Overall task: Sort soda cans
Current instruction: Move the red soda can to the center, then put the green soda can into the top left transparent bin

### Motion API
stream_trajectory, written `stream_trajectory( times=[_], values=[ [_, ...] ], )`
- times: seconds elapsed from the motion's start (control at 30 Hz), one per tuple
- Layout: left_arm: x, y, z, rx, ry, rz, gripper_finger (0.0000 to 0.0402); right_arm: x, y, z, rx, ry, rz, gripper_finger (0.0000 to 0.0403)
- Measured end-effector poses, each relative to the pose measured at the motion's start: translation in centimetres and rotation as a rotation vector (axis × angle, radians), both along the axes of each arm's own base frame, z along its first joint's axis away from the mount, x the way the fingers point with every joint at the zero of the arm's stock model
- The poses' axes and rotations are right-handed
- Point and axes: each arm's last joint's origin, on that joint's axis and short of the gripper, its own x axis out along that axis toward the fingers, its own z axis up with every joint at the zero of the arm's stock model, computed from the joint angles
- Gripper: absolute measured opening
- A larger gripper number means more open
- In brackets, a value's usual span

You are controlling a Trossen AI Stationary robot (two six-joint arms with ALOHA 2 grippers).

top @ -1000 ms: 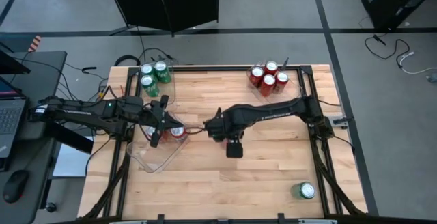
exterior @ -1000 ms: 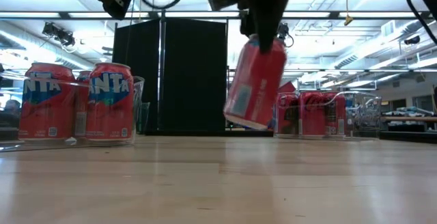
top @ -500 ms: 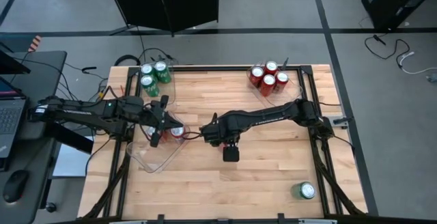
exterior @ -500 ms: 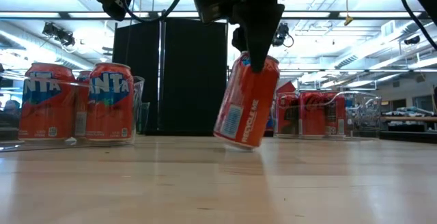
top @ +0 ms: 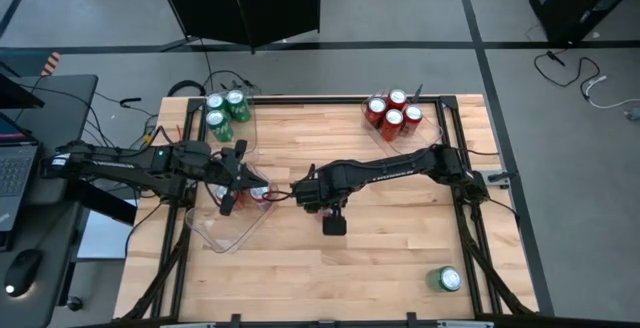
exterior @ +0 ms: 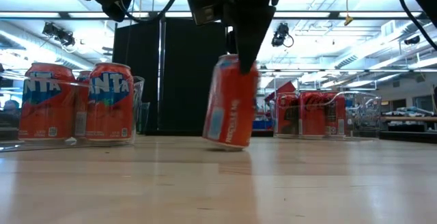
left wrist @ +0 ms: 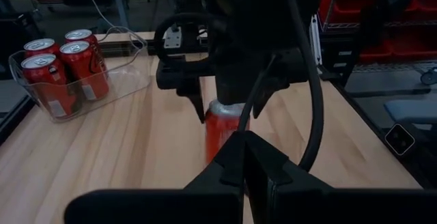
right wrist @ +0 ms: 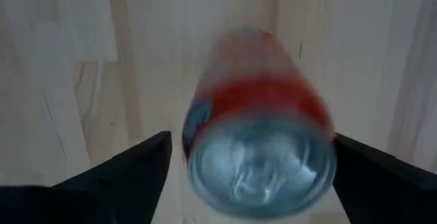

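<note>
My right gripper (exterior: 239,54) is at mid-table, open around a red soda can (exterior: 230,102) that shows blurred in the right wrist view (right wrist: 258,157). My left gripper (top: 232,180) hovers shut above the clear near-left tray (top: 222,230), which holds red cans (top: 259,194). These cans stand upright on their bases in the low view (exterior: 109,101). Green cans (top: 224,109) stand in the far-left tray, red cans (top: 393,115) in the far-right tray. One green can (top: 447,280) stands alone near the table's near right corner. My right gripper is letting go of the red can at its silver top end (right wrist: 263,173), one finger (right wrist: 136,169) on each side, coming from above and pointing down. The can leans below, slightly tilted, with its base (exterior: 224,144) at the table; whether it touches, I cannot tell.
Bare wooden tabletop (top: 400,248) lies near of the right arm. Black frame rails run along both table sides (top: 470,228). Cables lie at the far left corner (top: 190,93). A laptop (top: 15,168) sits on a side desk left of the table.
My right gripper has moved toward the table's left edge and down, now letting go of the red can. The can, lifted clear and strongly tilted a second ago, now sits lower, with its base at the table, and stands closer to upright.
</note>
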Motion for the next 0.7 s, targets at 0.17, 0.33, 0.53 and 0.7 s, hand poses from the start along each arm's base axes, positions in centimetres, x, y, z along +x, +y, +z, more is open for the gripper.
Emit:
stream_trajectory(
  times=[0.17, 0.33, 0.53, 0.7],
  values=[
    [0.0, 0.0, 0.0, 0.0, 0.004, -0.001, 0.0007, 0.2, 0.0, 0.0, 0.003, -0.019, 0.003, 0.0376],
    [0.0, 0.0, 0.0, 0.0, 0.005, -0.001, 0.0007, 0.1, 0.0, 0.3, 0.001, -0.012, 0.02, 0.0377],
    [0.0, 0.0, -0.1, 0.0, 0.006, -0.001, 0.0007, -1.0, 0.9, 2.8, -0.007, 0.051, 0.033, 0.0359],
    [0.0, 0.0, -0.1, -0.002, 0.015, -0.001, 0.0007, -2.5, 3.4, 4.2, -0.062, 0.085, 0.059, 0.03]
  ],
)
